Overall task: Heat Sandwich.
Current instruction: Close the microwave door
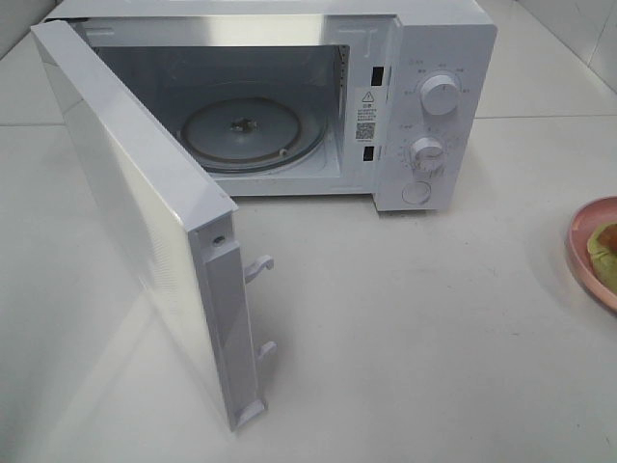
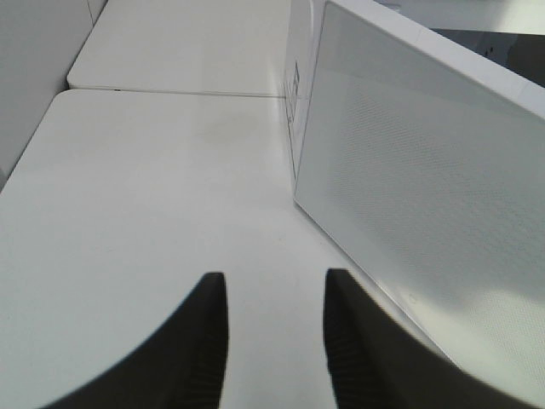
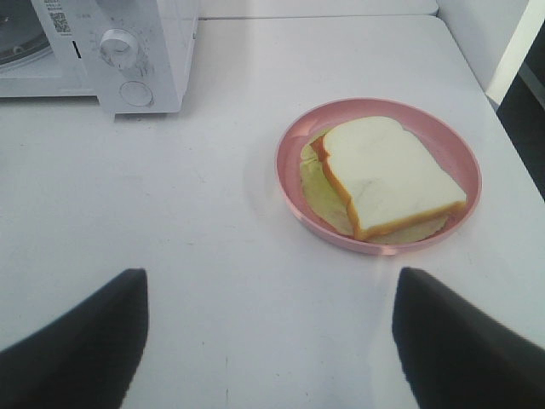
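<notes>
The sandwich [image 3: 387, 170], pale bread over green filling, lies on a pink plate [image 3: 288, 183] on the white table. In the high view only a slice of the plate [image 1: 576, 236] and sandwich [image 1: 605, 246] shows at the right edge. The white microwave [image 1: 434, 58] stands at the back with its door [image 1: 125, 193] swung wide toward the front left and the glass turntable [image 1: 255, 130] bare. My right gripper [image 3: 272, 341] is open, short of the plate, nothing between its fingers. My left gripper [image 2: 275, 341] hovers over the table beside the door's outer face [image 2: 426, 187], fingers apart and empty.
The microwave's knobs [image 1: 441, 95] face the front right, near the plate. White tabletop [image 1: 405, 338] stretches between the open door and the plate. Neither arm shows in the high view. A seam between two table sections [image 2: 170, 89] lies to the left of the microwave.
</notes>
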